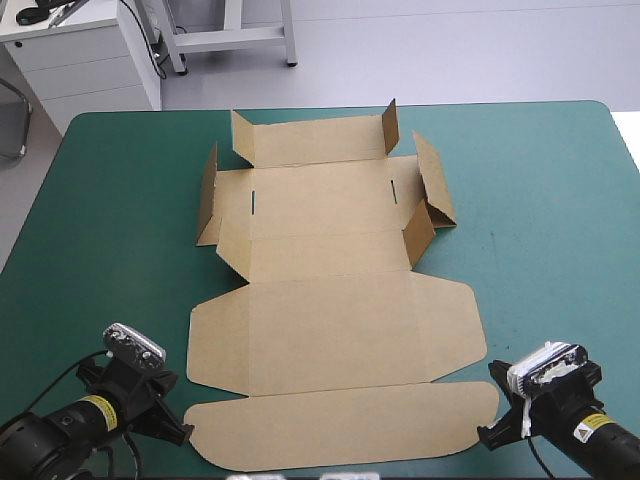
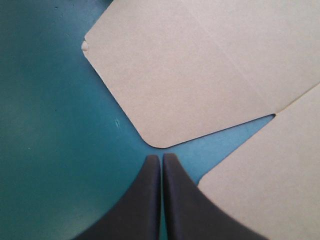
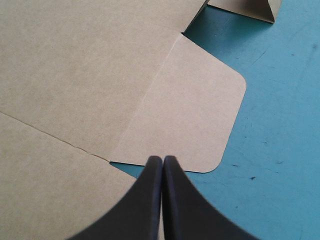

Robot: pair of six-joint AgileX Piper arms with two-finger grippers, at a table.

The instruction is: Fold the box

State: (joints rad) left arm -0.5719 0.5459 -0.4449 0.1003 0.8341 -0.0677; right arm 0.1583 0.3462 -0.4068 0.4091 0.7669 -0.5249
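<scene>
The left gripper [image 2: 161,156] is closed on nothing, its black fingers pressed into one pointed arch. Its tip sits over the cover [image 2: 55,150] just short of the rounded corner of the left flap [image 2: 165,85], at the notch where that flap parts from the near strip [image 2: 270,185]. Whether the tip touches the cover cannot be told.

The right gripper [image 3: 162,158] is likewise clenched and empty. Its tip is at the edge of the right flap [image 3: 190,110], just by the matching notch on that side (a sliver of cover shows there).

Between the two grippers lies the box [image 1: 330,300], a cut brown sheet in the middle of the table, long axis running away from the robot. The near strip with its rounded ends and the wide panel behind it, which carries both flaps, lie flat. Farther out, the base panel shows two short slots. The side walls [image 1: 209,195] beside it are partly raised, and the small tabs at the ends of the far panel [image 1: 315,140] stand tilted up.
</scene>
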